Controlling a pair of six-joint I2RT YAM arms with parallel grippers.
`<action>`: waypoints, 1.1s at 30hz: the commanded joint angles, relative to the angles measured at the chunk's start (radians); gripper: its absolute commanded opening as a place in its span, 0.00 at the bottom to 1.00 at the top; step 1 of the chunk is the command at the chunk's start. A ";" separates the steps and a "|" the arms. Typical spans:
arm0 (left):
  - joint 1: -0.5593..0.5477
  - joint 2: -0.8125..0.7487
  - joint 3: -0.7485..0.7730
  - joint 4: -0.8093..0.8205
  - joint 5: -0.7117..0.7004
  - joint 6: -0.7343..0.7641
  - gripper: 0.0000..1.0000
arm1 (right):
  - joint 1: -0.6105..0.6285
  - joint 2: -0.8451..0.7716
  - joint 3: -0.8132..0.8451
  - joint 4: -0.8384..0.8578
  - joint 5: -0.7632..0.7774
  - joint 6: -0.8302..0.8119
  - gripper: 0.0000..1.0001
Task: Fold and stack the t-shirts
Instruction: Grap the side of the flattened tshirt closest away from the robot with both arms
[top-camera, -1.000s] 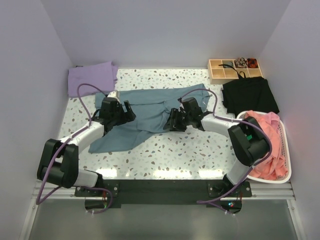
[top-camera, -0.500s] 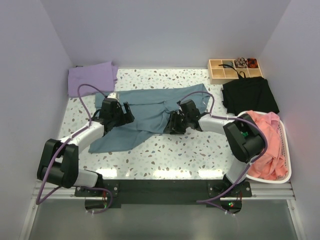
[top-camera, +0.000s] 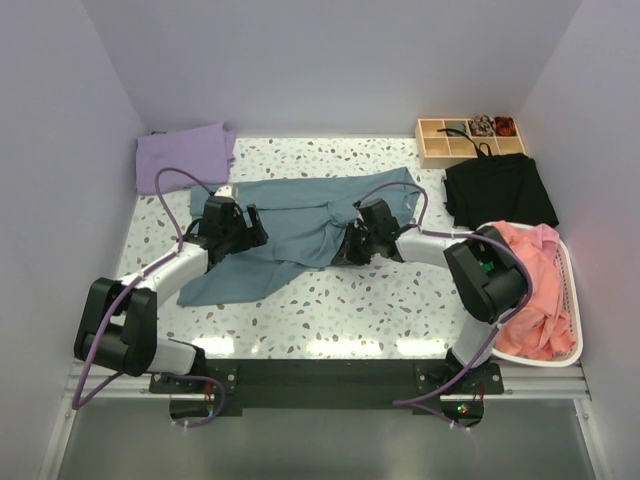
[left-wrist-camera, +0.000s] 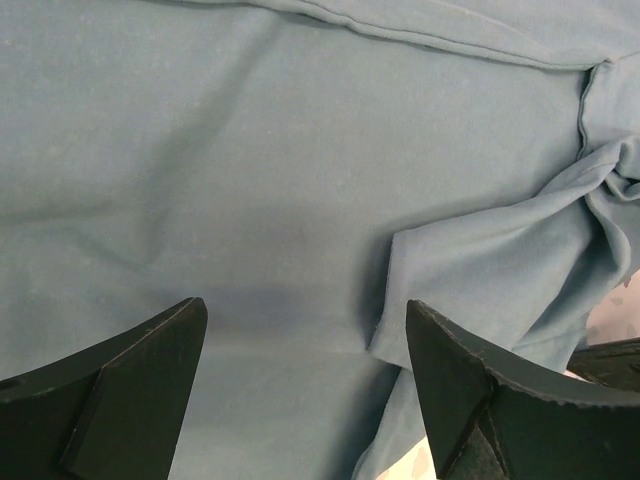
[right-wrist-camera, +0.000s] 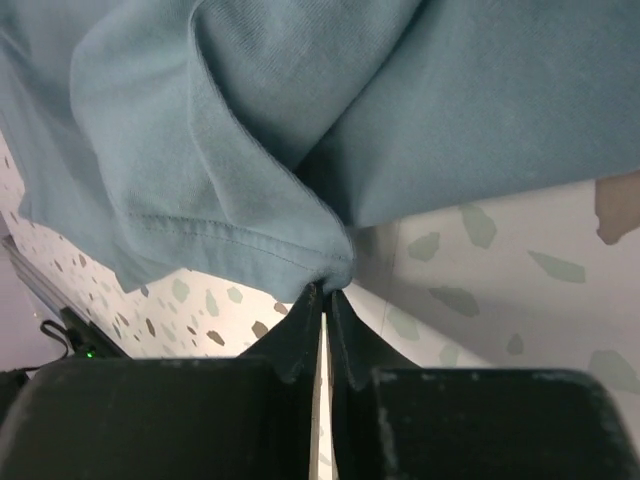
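The slate-blue t-shirt (top-camera: 290, 215) lies spread and rumpled across the middle of the speckled table. My right gripper (top-camera: 345, 250) is at its lower right edge, shut on a bunched bit of hem (right-wrist-camera: 300, 255); in the right wrist view the gripper (right-wrist-camera: 327, 290) pinches the cloth at the very fingertips. Over the shirt's left part hovers my left gripper (top-camera: 252, 228), open. In the left wrist view that gripper (left-wrist-camera: 305, 310) has only flat blue cloth (left-wrist-camera: 250, 150) and a folded edge between the fingers. The lavender t-shirt (top-camera: 185, 155) lies folded at the back left corner.
A white basket (top-camera: 572, 300) at the right holds salmon-pink t-shirts (top-camera: 530, 290). A black garment (top-camera: 498, 190) lies behind it. A wooden compartment box (top-camera: 468, 140) stands at the back right. Grey walls close in on three sides.
My right gripper has come down a little to the shirt's edge and shut on the hem. The left arm has stayed still and open.
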 joint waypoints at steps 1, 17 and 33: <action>-0.002 -0.028 0.043 -0.026 -0.032 0.024 0.86 | 0.005 -0.012 0.032 0.060 -0.051 -0.004 0.00; 0.000 -0.184 0.057 -0.182 -0.073 0.044 0.87 | 0.055 -0.857 -0.323 -0.592 0.114 0.037 0.00; 0.000 -0.338 -0.017 -0.277 -0.104 0.010 0.90 | 0.083 -1.350 -0.347 -1.005 0.151 0.206 0.00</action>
